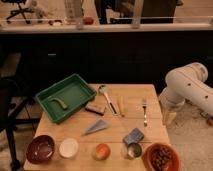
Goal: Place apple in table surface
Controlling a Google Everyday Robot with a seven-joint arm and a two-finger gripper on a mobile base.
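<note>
Dark cabinets (100, 55) stand behind a light wooden surface (120, 125) of wide planks. Farthest left of the gripper, at the front edge, sits a dark red bowl (41, 148), with a green tray (65, 96) behind it. A white bowl (68, 147) is next, and near it the apple (102, 151) rests on the surface. It is orange-red with a pale patch, well to the left of the gripper and nearer the front edge. Behind the apple lie a grey wedge (96, 127) and a brown block (95, 108), then a spoon (106, 95). Closer to the gripper are a metal cup (133, 150), a fork (145, 111) and an orange-brown bowl (161, 157) of dark reddish bits. At the right a white arm (187, 85) bends down, and the gripper (169, 116) hangs at the surface's right edge, apart from the apple; whether it is clenched or released I cannot tell.
</note>
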